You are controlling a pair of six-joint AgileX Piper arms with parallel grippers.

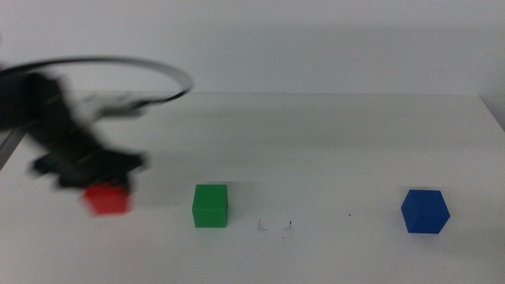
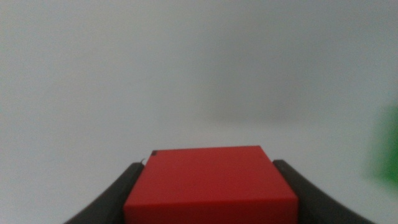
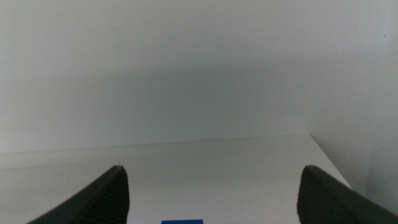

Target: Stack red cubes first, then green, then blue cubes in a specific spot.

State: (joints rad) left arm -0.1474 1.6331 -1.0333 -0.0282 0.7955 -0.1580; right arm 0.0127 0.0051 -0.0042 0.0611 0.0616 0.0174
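Middle view: your left gripper (image 1: 106, 185) clamps the red cube (image 1: 107, 198) at nine o'clock; light, rigid, so squeeze flat opposite faces.

Left arm black and motion-blurred, thin dark cable arching above it, left hand (image 1: 106, 175) dark with two matte curved jaws, right hand (image 3: 211, 214) showing two dark ribbed-edged jaws
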